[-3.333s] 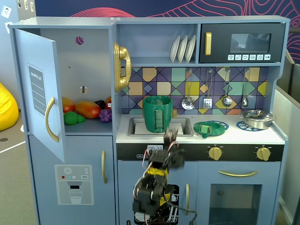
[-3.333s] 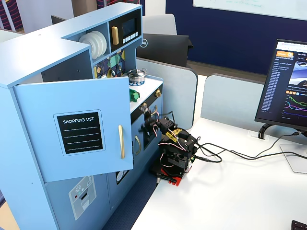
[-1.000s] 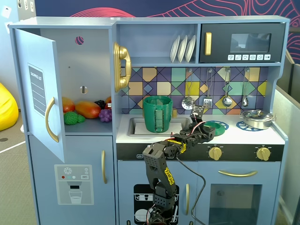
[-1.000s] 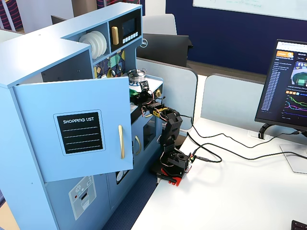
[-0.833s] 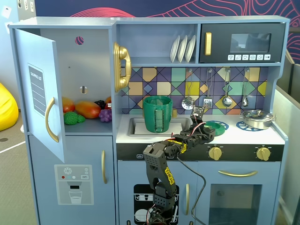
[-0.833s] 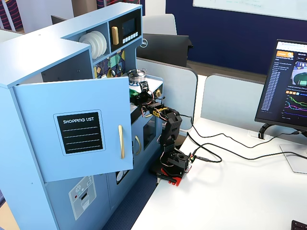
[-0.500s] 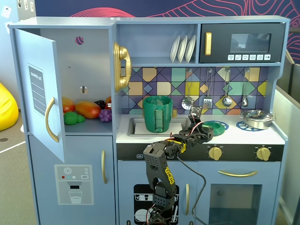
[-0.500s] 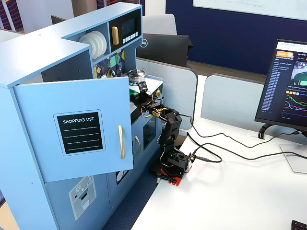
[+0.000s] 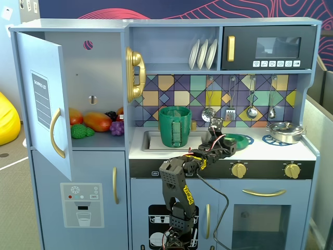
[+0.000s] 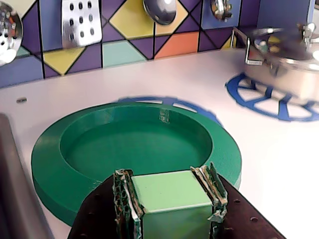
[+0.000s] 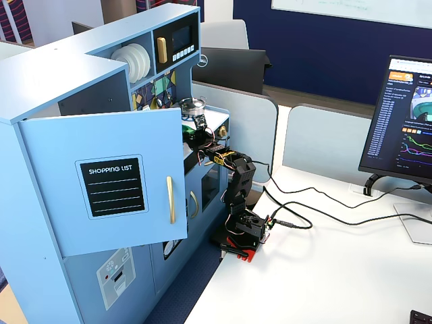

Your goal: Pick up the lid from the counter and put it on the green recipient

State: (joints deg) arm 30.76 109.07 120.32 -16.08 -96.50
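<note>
The lid (image 10: 75,164) is a flat dark-green disc with a sunken middle. It lies on the white counter over a blue burner ring (image 10: 164,102). My gripper (image 10: 166,173) is shut on the lid's light-green blocky knob (image 10: 169,191), one padded finger on each side. In a fixed view the lid (image 9: 241,139) shows just right of the gripper (image 9: 228,145). The green recipient (image 9: 175,126), a tall dark-green pot with a ribbed handle facing front, stands in the sink to the lid's left, open and uncovered.
A shiny silver pot with its lid (image 9: 285,132) stands on the right burner ring (image 10: 279,99). Utensils (image 9: 252,99) hang on the tiled back wall. The sink edge (image 10: 15,189) is close at the left. A cupboard door (image 9: 44,104) stands open at far left.
</note>
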